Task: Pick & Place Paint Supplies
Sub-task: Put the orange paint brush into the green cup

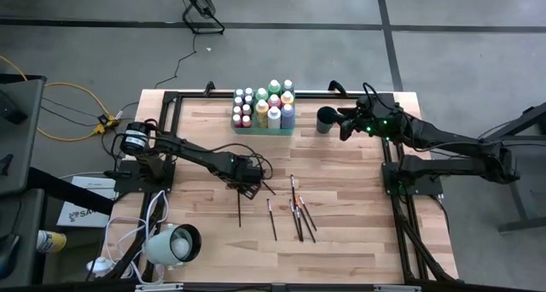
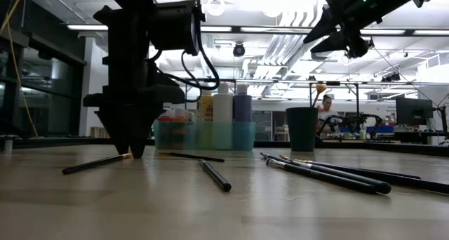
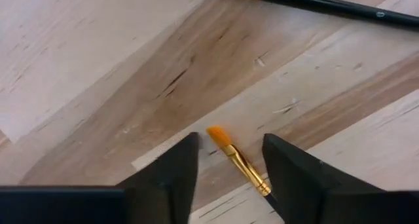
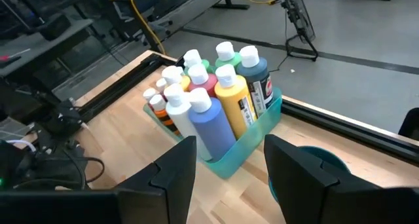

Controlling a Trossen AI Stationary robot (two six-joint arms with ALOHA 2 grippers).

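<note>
Left tool [image 3: 229,168]: fingers apart, straddling a paintbrush [image 3: 237,157] on the table [image 1: 358,207].
Right tool [image 4: 229,168]: fingers apart, above the cup [image 1: 325,119].

We see a pale, striped wood-grain desk [image 1: 358,232] framed in black. The tray [image 4: 258,135] is translucent green; its bottles [image 4: 213,96] are white-capped, with blue, yellow, red, green and dark teal bodies. The cup [image 1: 325,119] is dark. Between the black fingers of the left pincer [image 3: 229,168], a paintbrush [image 3: 239,160] shows orange bristles and a gold ferrule. The other brushes [image 1: 299,211] have dark handles.
</note>
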